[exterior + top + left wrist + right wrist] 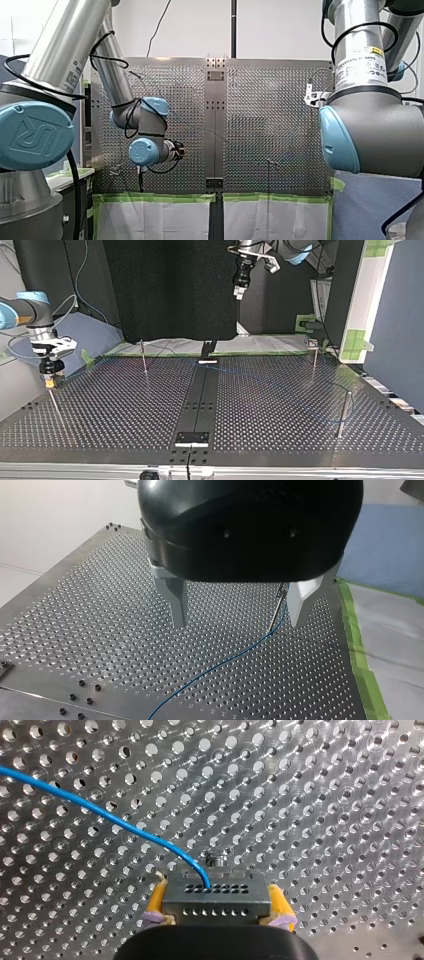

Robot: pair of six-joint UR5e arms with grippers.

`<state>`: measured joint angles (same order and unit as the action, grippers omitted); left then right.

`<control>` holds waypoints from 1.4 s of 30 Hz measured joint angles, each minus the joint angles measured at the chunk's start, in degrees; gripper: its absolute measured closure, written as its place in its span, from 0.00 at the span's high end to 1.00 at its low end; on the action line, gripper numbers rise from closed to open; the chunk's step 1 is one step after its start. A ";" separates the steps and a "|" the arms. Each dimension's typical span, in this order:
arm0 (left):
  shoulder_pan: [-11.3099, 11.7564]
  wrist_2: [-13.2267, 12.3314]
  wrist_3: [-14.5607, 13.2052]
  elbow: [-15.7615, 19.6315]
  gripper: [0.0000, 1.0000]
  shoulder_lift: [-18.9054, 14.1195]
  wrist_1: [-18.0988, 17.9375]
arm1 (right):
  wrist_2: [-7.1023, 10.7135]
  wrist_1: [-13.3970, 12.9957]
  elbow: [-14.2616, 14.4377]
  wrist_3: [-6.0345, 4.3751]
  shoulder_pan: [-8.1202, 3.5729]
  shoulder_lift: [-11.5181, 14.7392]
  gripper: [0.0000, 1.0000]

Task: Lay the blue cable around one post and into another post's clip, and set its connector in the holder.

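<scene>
The thin blue cable (pixel 100 812) runs over the perforated table into a grey connector (pixel 215 902) with rows of small holes. My right gripper (pixel 217 887) has a yellow pad against each side of that connector. In the top view my right gripper (pixel 50 383) sits on the tip of a thin post (pixel 56 410) at the left. My left gripper (pixel 236 622) hangs open above the table with nothing between its metal fingers. Below it the cable (pixel 220 665) leads to a slim post (pixel 276 612). In the top view my left gripper (pixel 239 292) is high above the far edge.
Three more posts stand on the table (pixel 125 415): one at the far left (pixel 144 357), one at the far right (pixel 314 362), one at the near right (pixel 343 412). A black rail (pixel 200 400) runs down the middle. Green tape (pixel 365 675) marks the table's edge.
</scene>
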<state>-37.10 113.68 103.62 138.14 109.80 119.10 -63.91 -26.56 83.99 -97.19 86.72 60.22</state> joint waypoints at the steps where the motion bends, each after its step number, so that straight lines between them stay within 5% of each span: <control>1: 0.00 0.00 0.00 0.00 1.00 0.00 0.00 | 0.00 0.02 0.00 0.01 0.00 0.00 0.52; 13: -0.01 0.00 0.00 0.00 1.00 0.00 0.05 | -0.09 0.33 -0.02 0.12 -0.02 0.04 0.76; 31: 0.00 0.00 0.00 0.00 1.00 -0.01 0.07 | -0.09 0.36 -0.06 0.31 -0.01 0.04 0.90; 32: 0.00 0.00 0.00 0.00 1.00 -0.01 0.07 | -0.08 0.36 -0.07 0.31 -0.01 0.04 1.00; 42: -0.01 0.00 0.00 0.00 1.00 0.00 0.09 | -0.19 1.48 -0.11 0.19 0.09 2.43 1.00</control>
<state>-37.10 113.68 103.62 138.14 109.81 119.19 -64.09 -25.08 83.88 -96.99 86.82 62.66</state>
